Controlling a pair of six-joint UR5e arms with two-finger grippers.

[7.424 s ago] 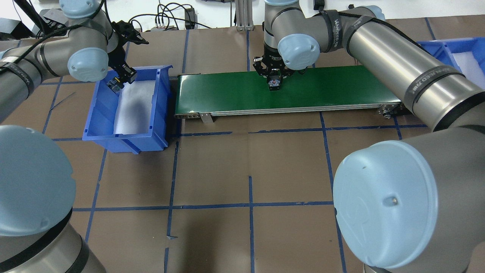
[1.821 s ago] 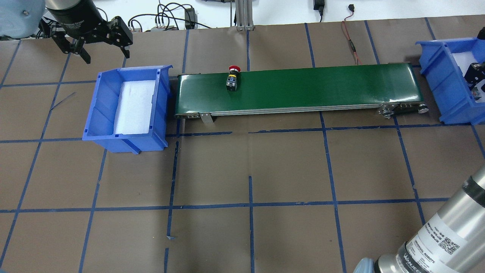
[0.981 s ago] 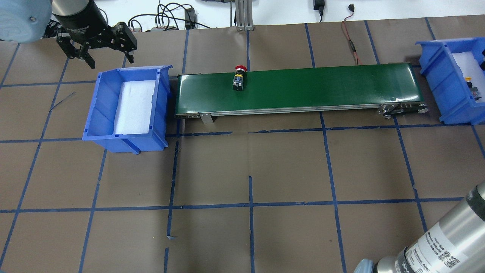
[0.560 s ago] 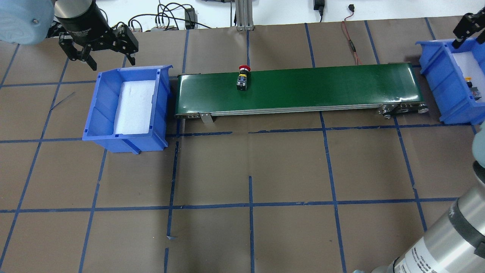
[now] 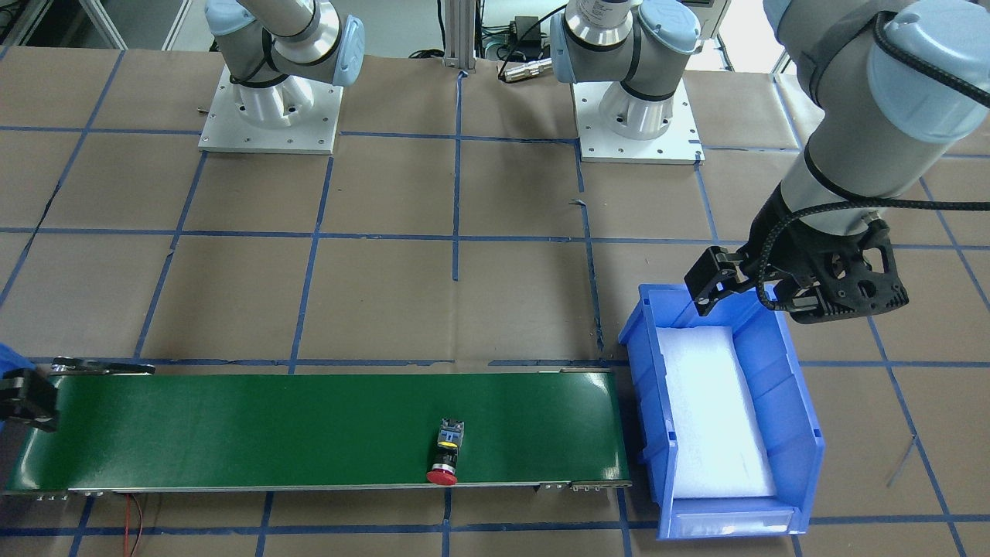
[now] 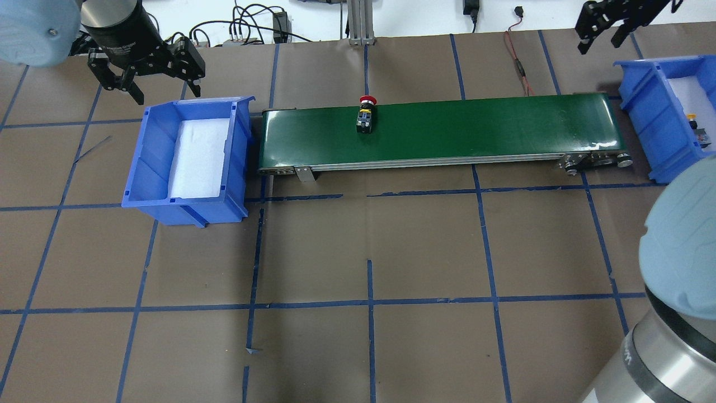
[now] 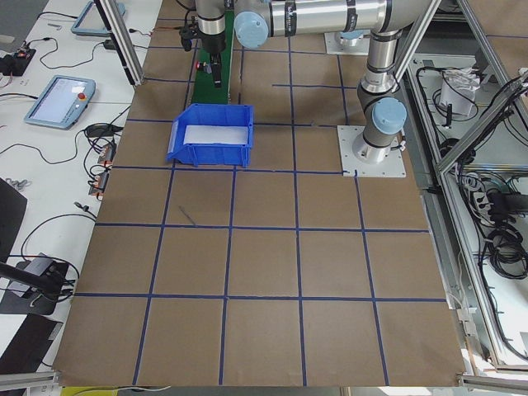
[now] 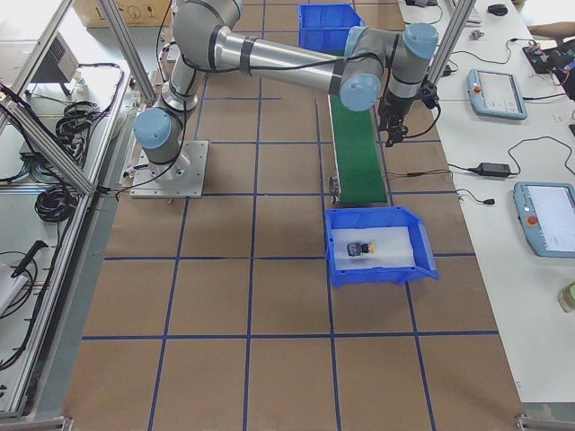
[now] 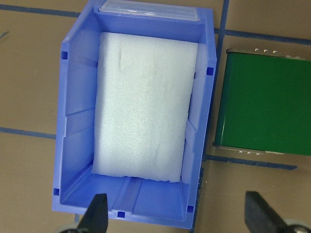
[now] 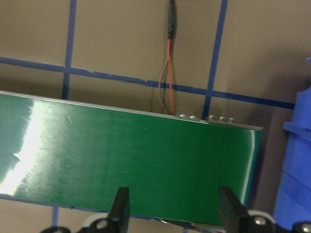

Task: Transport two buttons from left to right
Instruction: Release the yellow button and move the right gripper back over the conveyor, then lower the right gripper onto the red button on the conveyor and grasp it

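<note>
The red-capped button [image 6: 365, 116] [image 5: 447, 452] lies on its side on the green conveyor belt [image 6: 475, 129], left of the belt's middle. The yellow-capped button [image 6: 695, 126] [image 8: 361, 248] rests on the white foam in the right blue bin [image 6: 649, 129]. My left gripper [image 6: 166, 92] [image 5: 754, 305] hovers open over the far end of the left blue bin [image 6: 137, 168], which holds only foam. Open too, my right gripper [image 6: 601, 42] [image 10: 175, 208] hangs over the belt's right end and holds nothing.
A red-and-black wire [image 6: 517, 61] runs across the table behind the belt's right end. My right arm's elbow [image 6: 677, 268] fills the lower right of the overhead view. Cables lie along the table's back edge.
The red-capped button has ridden the belt to the right. My right gripper rose out of the right bin, leaving the yellow-capped button there, and moved left over the belt's end. The left gripper rose and moved to the side.
</note>
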